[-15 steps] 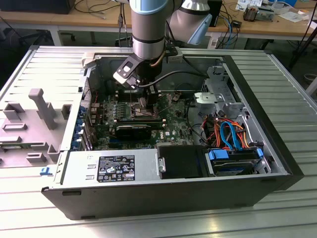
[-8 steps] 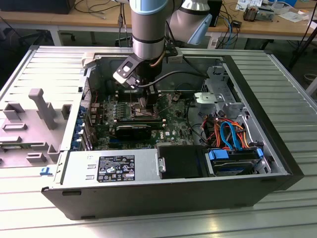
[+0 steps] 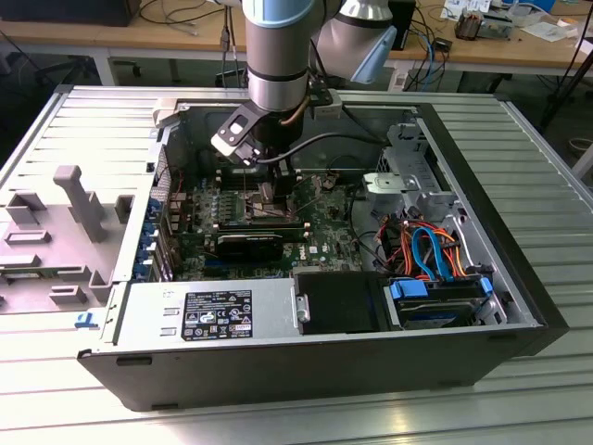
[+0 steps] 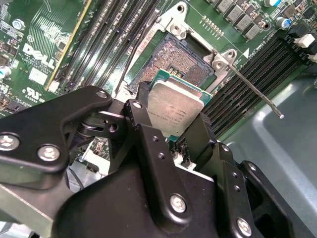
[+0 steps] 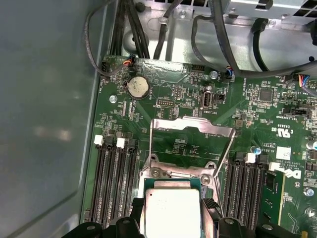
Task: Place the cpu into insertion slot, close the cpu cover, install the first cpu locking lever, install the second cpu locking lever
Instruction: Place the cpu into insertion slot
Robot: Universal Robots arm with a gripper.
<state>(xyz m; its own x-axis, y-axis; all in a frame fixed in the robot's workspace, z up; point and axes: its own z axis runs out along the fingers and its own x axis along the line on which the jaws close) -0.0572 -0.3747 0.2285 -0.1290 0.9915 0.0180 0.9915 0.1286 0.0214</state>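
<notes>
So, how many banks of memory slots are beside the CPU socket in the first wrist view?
2. One bank lies beside the cpu toward the grey case wall; the other lies on its opposite side. More slots may be hidden.

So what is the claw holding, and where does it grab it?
The claw holds the small flat square silver-grey metal chip, pinched by two opposite edges.

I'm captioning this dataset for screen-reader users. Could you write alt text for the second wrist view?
A black gripper holds the cpu, a small silver-topped chip, partly covering the open insertion slot on a green circuit board. A thin metal lever juts out beside the slot.
</notes>
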